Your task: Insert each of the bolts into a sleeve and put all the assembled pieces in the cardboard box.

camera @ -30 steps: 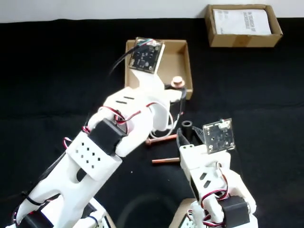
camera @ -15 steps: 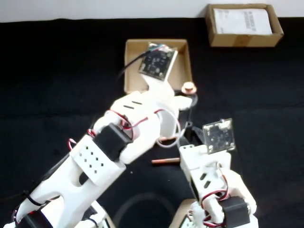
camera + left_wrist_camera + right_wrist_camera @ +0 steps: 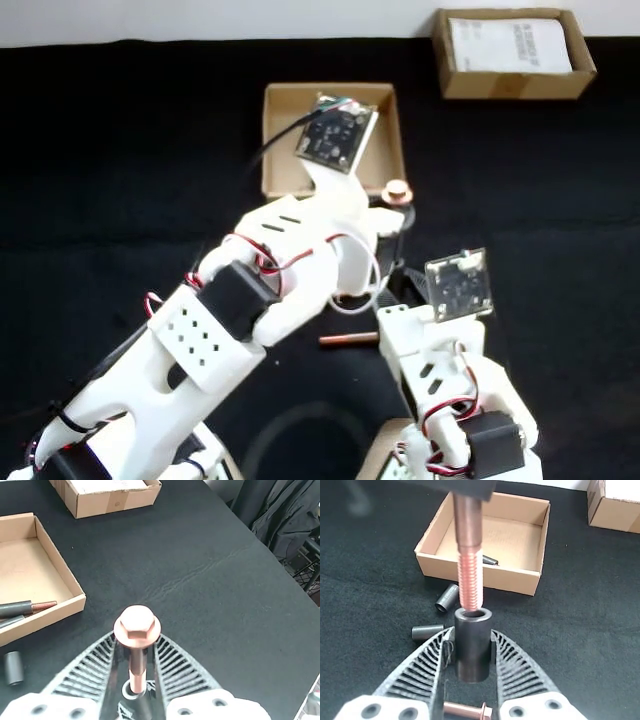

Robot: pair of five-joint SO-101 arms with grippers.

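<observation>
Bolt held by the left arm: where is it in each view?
High view: bolt head beside the cardboard box's corner.
Left wrist view: bolt upright between the fingers of the left gripper.
Right wrist view: bolt tip at the sleeve's opening.
Shared landmark: the cardboard box.

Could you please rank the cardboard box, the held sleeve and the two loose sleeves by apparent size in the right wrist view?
1. Cardboard box, clearly largest.
2. Held sleeve, though nearness to the camera enlarges it.
3. Loose sleeve near the box and second loose sleeve: alike, not ranked.
</observation>
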